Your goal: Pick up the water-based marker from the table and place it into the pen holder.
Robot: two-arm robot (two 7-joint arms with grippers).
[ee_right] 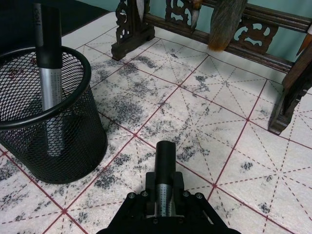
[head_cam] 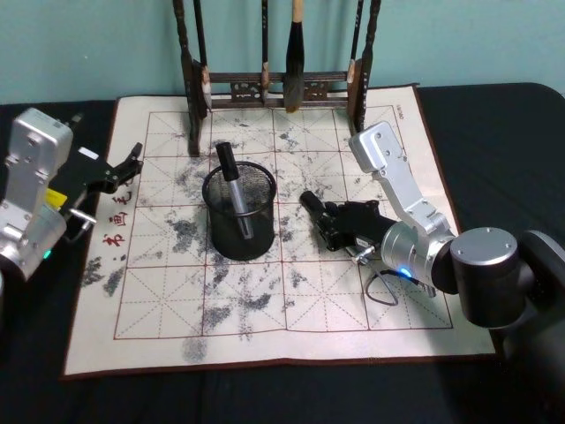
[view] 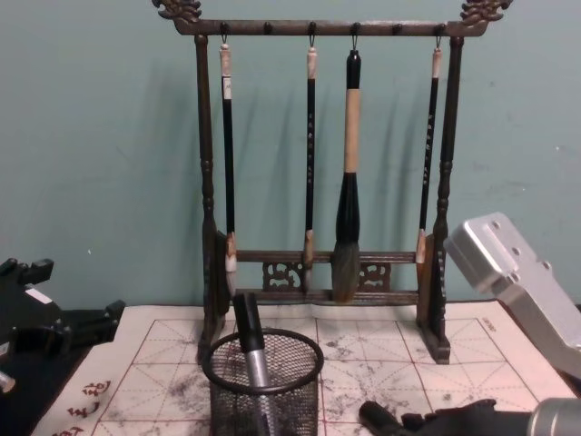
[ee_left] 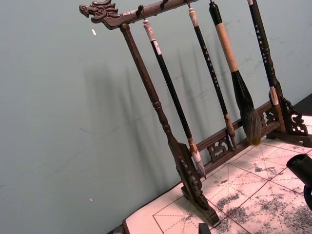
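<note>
One marker stands in pen holder; right end effector (wrist view) clamps another marker.

My black right gripper clasps a marker with black cap and silver barrel, matching the marker in the black wire-mesh pen holder, on a cream mat gridded red, smudged grey, over the dark table.

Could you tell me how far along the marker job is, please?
Done: one marker already stands in the pen holder. In hand: the right gripper has its jaws shut on a second marker, low to the holder's right. Left: lift it over the rim and drop it in. The left gripper sits parked at the left edge of the mat.
</note>
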